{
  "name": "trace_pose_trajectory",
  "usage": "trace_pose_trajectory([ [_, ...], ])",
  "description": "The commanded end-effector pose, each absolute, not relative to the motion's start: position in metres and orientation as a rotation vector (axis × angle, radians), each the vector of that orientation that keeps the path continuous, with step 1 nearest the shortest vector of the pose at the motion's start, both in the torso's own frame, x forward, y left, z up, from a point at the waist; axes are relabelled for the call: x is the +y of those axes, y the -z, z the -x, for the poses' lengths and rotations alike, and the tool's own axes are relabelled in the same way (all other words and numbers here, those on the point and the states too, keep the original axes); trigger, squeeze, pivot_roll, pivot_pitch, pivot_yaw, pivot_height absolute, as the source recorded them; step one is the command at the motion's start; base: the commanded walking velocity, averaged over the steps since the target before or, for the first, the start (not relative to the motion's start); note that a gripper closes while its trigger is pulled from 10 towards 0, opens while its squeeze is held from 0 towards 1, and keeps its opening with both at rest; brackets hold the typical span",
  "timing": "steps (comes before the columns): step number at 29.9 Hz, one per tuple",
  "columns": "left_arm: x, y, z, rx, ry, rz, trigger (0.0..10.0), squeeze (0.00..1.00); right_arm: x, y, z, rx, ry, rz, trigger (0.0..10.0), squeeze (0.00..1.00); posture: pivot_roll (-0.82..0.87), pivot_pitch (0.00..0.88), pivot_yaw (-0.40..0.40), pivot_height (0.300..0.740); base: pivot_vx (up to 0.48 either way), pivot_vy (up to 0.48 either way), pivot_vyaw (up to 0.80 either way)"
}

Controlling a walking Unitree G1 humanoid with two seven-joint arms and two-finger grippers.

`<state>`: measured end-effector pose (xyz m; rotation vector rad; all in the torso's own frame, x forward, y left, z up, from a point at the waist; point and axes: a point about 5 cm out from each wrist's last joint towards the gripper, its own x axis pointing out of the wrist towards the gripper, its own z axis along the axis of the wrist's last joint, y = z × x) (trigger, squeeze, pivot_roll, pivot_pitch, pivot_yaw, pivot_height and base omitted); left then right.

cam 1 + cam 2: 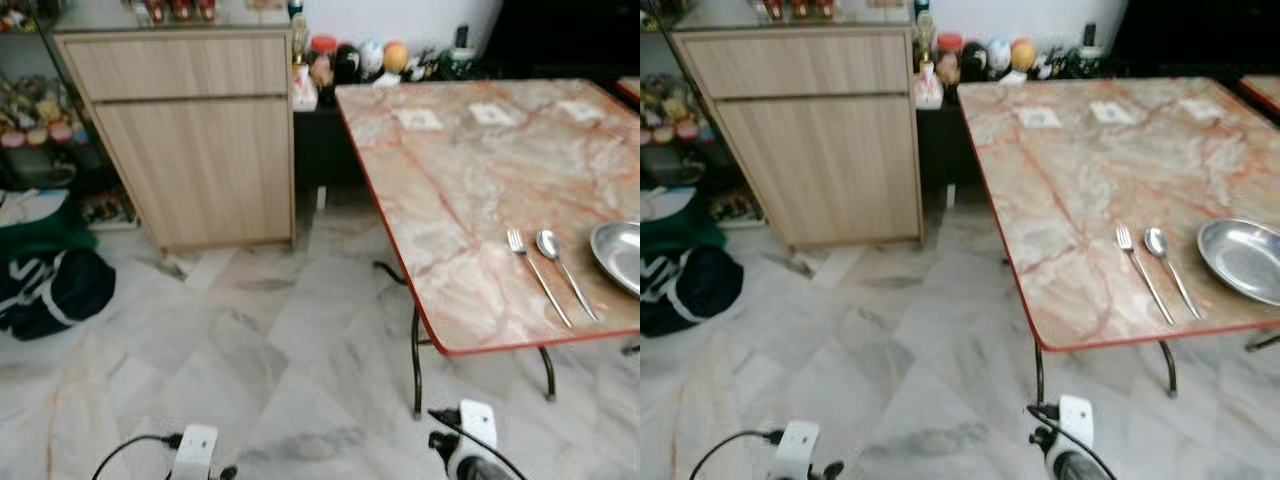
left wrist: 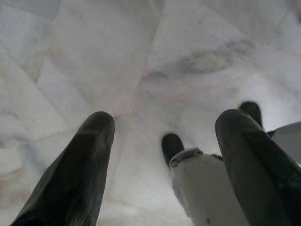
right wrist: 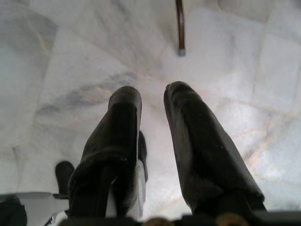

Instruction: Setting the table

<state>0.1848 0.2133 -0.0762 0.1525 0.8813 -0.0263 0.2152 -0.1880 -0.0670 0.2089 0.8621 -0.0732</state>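
Observation:
A marble-patterned table (image 1: pixel 470 180) with a red rim stands at the right. Near its front edge a fork (image 1: pixel 538 277) and a spoon (image 1: pixel 565 272) lie side by side, just left of a round metal plate (image 1: pixel 620 255). Both arms hang low in front of the table, their wrists at the bottom of the eye views. My left gripper (image 2: pixel 167 120) points down at the floor, its fingers wide apart and holding nothing. My right gripper (image 3: pixel 151 92) also points at the floor, with a narrow gap between its fingers and nothing in it.
A wooden cabinet (image 1: pixel 190 130) stands at the back left, with a dark bag (image 1: pixel 50 290) on the floor beside it. Jars and bottles (image 1: pixel 350 60) line a low shelf behind the table. Dark metal table legs (image 1: pixel 417 370) reach the marble floor (image 1: pixel 280 340).

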Motion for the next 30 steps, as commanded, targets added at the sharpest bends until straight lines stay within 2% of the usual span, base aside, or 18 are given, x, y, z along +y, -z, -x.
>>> trace_pose_trajectory([
  [1,0.213,0.08,-0.178,0.905,0.037,-0.16,10.0,0.0,-0.195,0.064,-0.218,0.841,0.094,-0.209,10.0,0.0,0.02,0.069,-0.038,0.74,0.0,0.0,0.0],
  [5,0.214,0.079,-0.179,0.902,0.045,-0.183,10.0,0.0,-0.2,0.063,-0.219,0.835,0.106,-0.209,10.0,0.0,0.02,0.067,-0.035,0.74,0.0,0.0,0.0],
  [8,0.215,0.079,-0.18,0.904,0.044,-0.181,10.0,0.0,-0.206,0.062,-0.218,0.832,0.117,-0.209,10.0,0.0,0.02,0.068,-0.032,0.74,0.0,-0.418,0.0],
  [17,0.215,0.078,-0.181,0.902,0.047,-0.188,10.0,0.0,-0.207,0.065,-0.214,0.846,0.117,-0.218,10.0,0.0,0.02,0.066,-0.03,0.74,0.0,-0.422,-0.58],
  [22,0.214,0.078,-0.181,0.901,0.046,-0.187,10.0,0.0,-0.197,0.068,-0.211,0.858,0.103,-0.208,10.0,0.0,0.02,0.066,-0.032,0.732,0.0,-0.39,-0.54],
  [30,0.214,0.079,-0.18,0.907,0.044,-0.193,10.0,0.0,-0.172,0.069,-0.214,0.842,0.087,-0.219,10.0,0.0,0.02,0.067,-0.032,0.732,0.0,-0.408,0.0],
])
